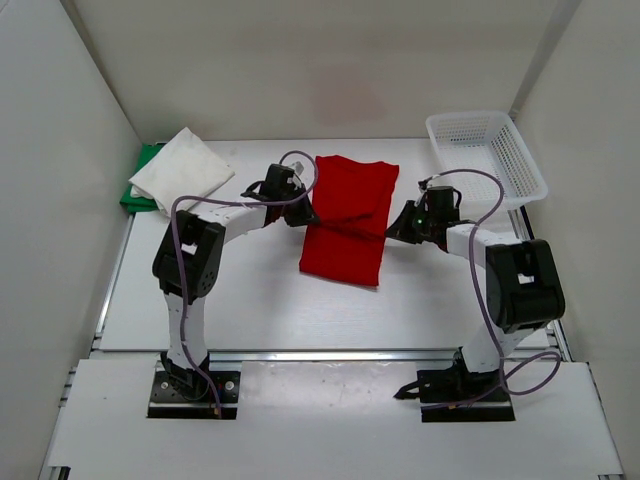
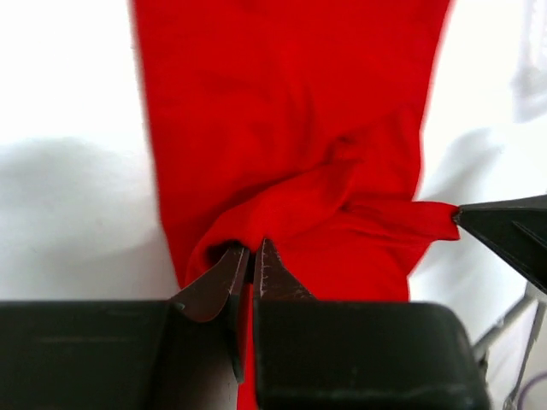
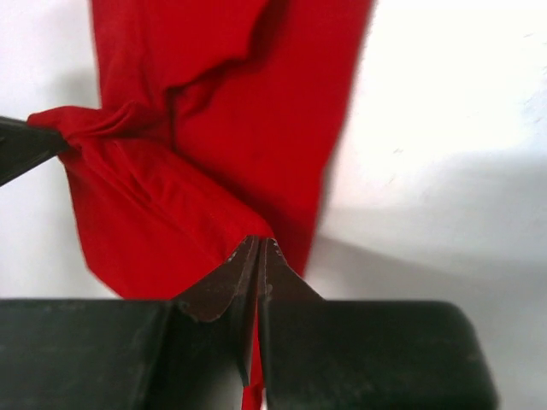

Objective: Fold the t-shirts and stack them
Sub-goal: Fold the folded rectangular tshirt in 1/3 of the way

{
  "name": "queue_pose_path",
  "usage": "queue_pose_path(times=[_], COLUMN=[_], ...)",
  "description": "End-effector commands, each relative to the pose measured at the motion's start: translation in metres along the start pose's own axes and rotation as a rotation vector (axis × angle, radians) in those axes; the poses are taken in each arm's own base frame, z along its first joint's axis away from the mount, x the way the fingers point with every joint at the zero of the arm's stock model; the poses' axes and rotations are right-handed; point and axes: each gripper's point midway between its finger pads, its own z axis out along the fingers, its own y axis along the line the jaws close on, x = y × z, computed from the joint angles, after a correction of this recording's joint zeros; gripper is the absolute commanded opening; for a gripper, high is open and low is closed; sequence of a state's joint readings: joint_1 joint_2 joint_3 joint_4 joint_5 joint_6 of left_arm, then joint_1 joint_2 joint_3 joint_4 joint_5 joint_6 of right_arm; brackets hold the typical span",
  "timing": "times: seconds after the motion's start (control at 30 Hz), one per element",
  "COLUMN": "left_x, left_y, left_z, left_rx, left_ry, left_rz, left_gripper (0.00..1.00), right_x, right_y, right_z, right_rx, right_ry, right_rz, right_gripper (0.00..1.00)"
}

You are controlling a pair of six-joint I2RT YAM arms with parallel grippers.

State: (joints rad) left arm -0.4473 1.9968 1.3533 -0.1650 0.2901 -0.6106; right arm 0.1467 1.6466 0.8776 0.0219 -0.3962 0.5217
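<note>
At mid-table, toward the far side, the red t-shirt (image 1: 345,215) lies as a long, partly folded strip, with diagonal creases and a bunched ridge across its middle. The left gripper (image 1: 300,212) is clamped on its left edge and the right gripper (image 1: 397,226) on its right edge, facing each other across the cloth. In both wrist views the jaws are pinched tight on a gathered red fold, and the fabric is drawn to a point at the opposite gripper. The far-left corner has the white t-shirt (image 1: 183,168), folded flat and turned at an angle, lying on top of the green t-shirt (image 1: 140,188), of which only a strip shows at the left. The far-right corner has a white plastic mesh basket (image 1: 515,160), rectangular with rigid walls, just behind the right arm. The red cloth is soft and matte, and its lower half lies smooth. Purple cables (image 1: 480,290) loop off both arms. The table (image 1: 250,300) is white and smooth, with bare surface near and left of the red shirt. White walls (image 1: 60,150) close in on the left, the right and the back. The stack and the basket sit apart from the red shirt.
</note>
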Motion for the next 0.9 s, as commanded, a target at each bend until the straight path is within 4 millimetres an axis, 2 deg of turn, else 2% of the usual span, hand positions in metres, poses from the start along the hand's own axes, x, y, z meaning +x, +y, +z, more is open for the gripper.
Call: queue_pose_path(times=[0.0,0.03,0.07,0.1,0.13,0.17,0.2,0.27,0.33,0.37,0.4,0.43,0.47,0.5,0.53,0.57,0.6,0.63,0.67,0.7,0.73,0.8,0.87], left_x=[-0.031,-0.034,-0.038,-0.036,-0.041,-0.043,-0.045,-0.047,-0.037,-0.023,-0.013,0.007,0.022,0.032,0.047,0.059,0.069,0.078,0.090,0.096,0.113,0.137,0.155], left_y=[-0.003,-0.005,-0.005,-0.007,-0.013,-0.016,-0.018,-0.028,-0.033,-0.032,-0.035,-0.036,-0.035,-0.039,-0.030,-0.017,-0.012,-0.006,0.009,0.009,0.021,0.031,0.039], left_z=[-0.002,0.000,-0.002,-0.002,-0.008,-0.016,-0.023,-0.048,-0.063,-0.066,-0.066,-0.065,-0.062,-0.060,-0.050,-0.040,-0.031,-0.029,-0.023,-0.023,-0.025,-0.038,-0.047], left_rx=[0.003,0.016,0.039,0.053,0.064,0.077,0.083,0.107,0.113,0.106,0.114,0.128,0.144,0.169,0.153,0.131,0.122,0.114,0.079,0.089,0.064,0.075,0.062], left_ry=[-0.076,-0.085,-0.087,-0.083,-0.099,-0.119,-0.139,-0.220,-0.248,-0.234,-0.226,-0.205,-0.185,-0.161,-0.124,-0.080,-0.042,-0.017,0.013,0.020,0.043,0.037,0.041], left_rz=[-0.016,-0.018,-0.034,-0.028,-0.018,-0.013,-0.020,-0.005,0.015,0.022,0.023,0.025,0.024,0.018,0.003,-0.018,-0.023,-0.033,-0.044,-0.047,-0.062,-0.079,-0.093], left_gripper=[0.13,0.21,0.37,0.55,0.64,0.65,0.65,0.57,0.52,0.48,0.48,0.48,0.47,0.47,0.46,0.43,0.41,0.40,0.38,0.37,0.36,0.37,0.36], right_x=[-0.029,-0.033,-0.037,-0.039,-0.042,-0.044,-0.044,-0.054,-0.054,-0.051,-0.042,-0.043,-0.028,-0.019,-0.006,0.003,0.018,0.029,0.042,0.056,0.062,0.077,0.096], right_y=[0.005,0.004,0.002,0.002,0.005,0.007,0.003,0.016,0.018,0.027,0.020,0.032,0.037,0.041,0.051,0.053,0.063,0.066,0.069,0.069,0.062,0.059,0.049], right_z=[0.011,0.015,0.017,0.017,0.016,0.010,0.009,-0.008,-0.021,-0.027,-0.028,-0.033,-0.032,-0.031,-0.025,-0.019,-0.015,-0.010,-0.008,-0.005,-0.005,-0.005,-0.005], right_rx=[-0.061,-0.059,-0.050,-0.049,-0.058,-0.061,-0.039,-0.038,-0.005,-0.016,0.010,-0.013,-0.035,-0.054,-0.081,-0.086,-0.116,-0.124,-0.128,-0.116,-0.080,-0.081,-0.049], right_ry=[-0.069,-0.070,-0.076,-0.074,-0.084,-0.100,-0.104,-0.154,-0.188,-0.200,-0.200,-0.231,-0.206,-0.190,-0.148,-0.121,-0.077,-0.041,-0.020,0.001,-0.005,0.027,0.064], right_rz=[-0.018,-0.018,-0.015,-0.011,-0.013,-0.017,-0.013,-0.049,-0.064,-0.084,-0.076,-0.107,-0.122,-0.132,-0.153,-0.173,-0.196,-0.202,-0.222,-0.244,-0.248,-0.234,-0.227], right_gripper=[0.00,0.00,0.00,0.06,0.11,0.21,0.28,0.38,0.43,0.45,0.42,0.35,0.17,0.06,0.00,0.00,0.00,0.00,0.00,0.00,0.01,0.00,0.00])
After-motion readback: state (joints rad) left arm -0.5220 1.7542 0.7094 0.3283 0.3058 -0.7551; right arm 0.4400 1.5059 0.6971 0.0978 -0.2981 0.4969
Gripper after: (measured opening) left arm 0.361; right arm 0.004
